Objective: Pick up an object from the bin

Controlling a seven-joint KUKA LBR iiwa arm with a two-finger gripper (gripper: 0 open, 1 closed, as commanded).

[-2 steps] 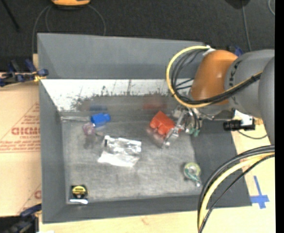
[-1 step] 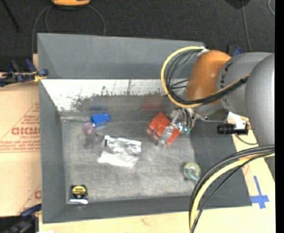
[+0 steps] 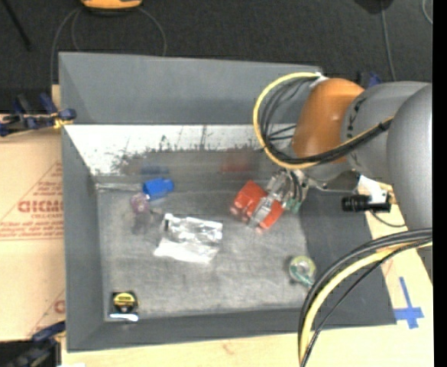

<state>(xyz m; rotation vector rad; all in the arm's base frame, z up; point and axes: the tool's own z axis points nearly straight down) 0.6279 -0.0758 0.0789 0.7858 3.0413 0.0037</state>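
Whether the fingers of the gripper (image 3: 283,198) are parted or closed cannot be told; they are the two red blocky parts (image 3: 247,199), low over the bin floor.

From the left of the grey bin (image 3: 177,90): a yellow-and-black tape measure (image 3: 124,302) lies in the front left corner, its face label too small to read. Near the back wall are a small pale purple thing (image 3: 139,202) and a blue piece (image 3: 157,187). Mid-floor lies a crumpled clear plastic packet (image 3: 189,238), its print illegible.

The red fingers sit right of centre, towards the back, tilted, with a pale clear part between them.

The arm's orange-covered wrist (image 3: 326,121) slants down and left, looped by cables. A round greenish clear thing (image 3: 302,268) lies in front of it.
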